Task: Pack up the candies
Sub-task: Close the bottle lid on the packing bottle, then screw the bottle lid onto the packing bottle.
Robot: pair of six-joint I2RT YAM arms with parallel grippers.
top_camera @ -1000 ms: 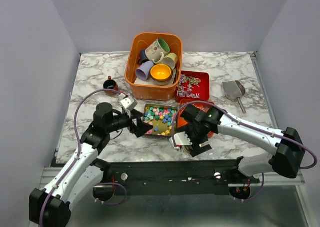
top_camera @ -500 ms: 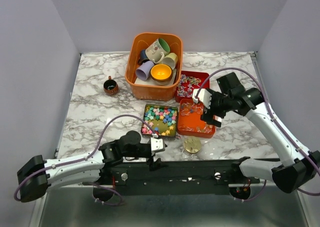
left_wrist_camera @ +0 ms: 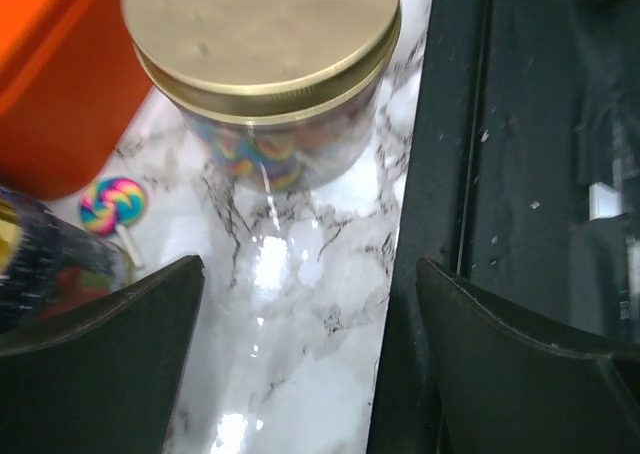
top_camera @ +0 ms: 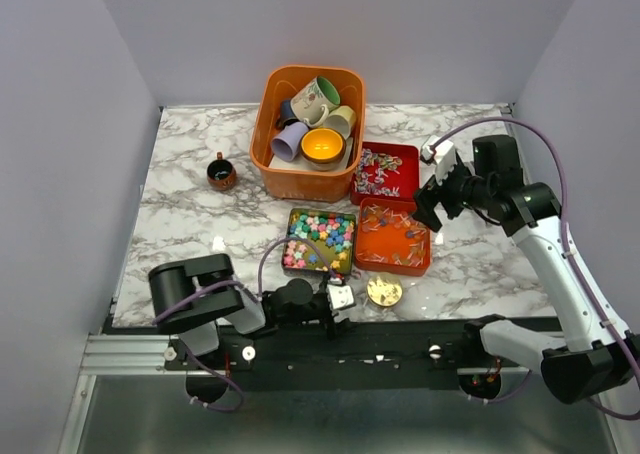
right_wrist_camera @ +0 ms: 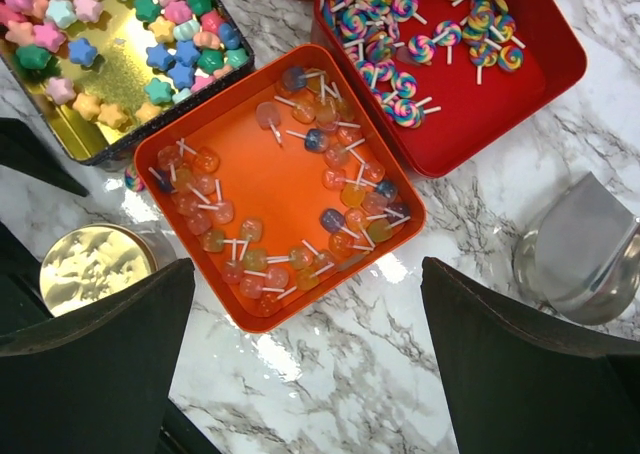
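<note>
Multicolour swirl candies [top_camera: 383, 169] fill a red tray [right_wrist_camera: 540, 84]. Orange-red candies on pale sticks [right_wrist_camera: 345, 189] lie in an orange tray [top_camera: 378, 259]. A gold-lidded jar [top_camera: 384, 291] with swirl candies inside stands near the front edge; it fills the top of the left wrist view [left_wrist_camera: 265, 34]. One loose swirl candy [left_wrist_camera: 112, 202] lies on the marble beside it. My left gripper [top_camera: 338, 296] is open and empty, low at the front edge just left of the jar. My right gripper [top_camera: 432, 209] is open and empty, held above the marble right of the orange tray.
A gold tin of star-shaped sweets [top_camera: 320, 239] sits left of the orange tray. An orange basket [top_camera: 268, 164] of mugs stands at the back. A small dark cup [top_camera: 221, 171] is at the left. A metal scoop [right_wrist_camera: 585, 254] lies right of the trays.
My left arm swung from beside the tin down to the front edge. My right gripper left the front of the table, moved back right past the trays, and the jar now stands alone.
</note>
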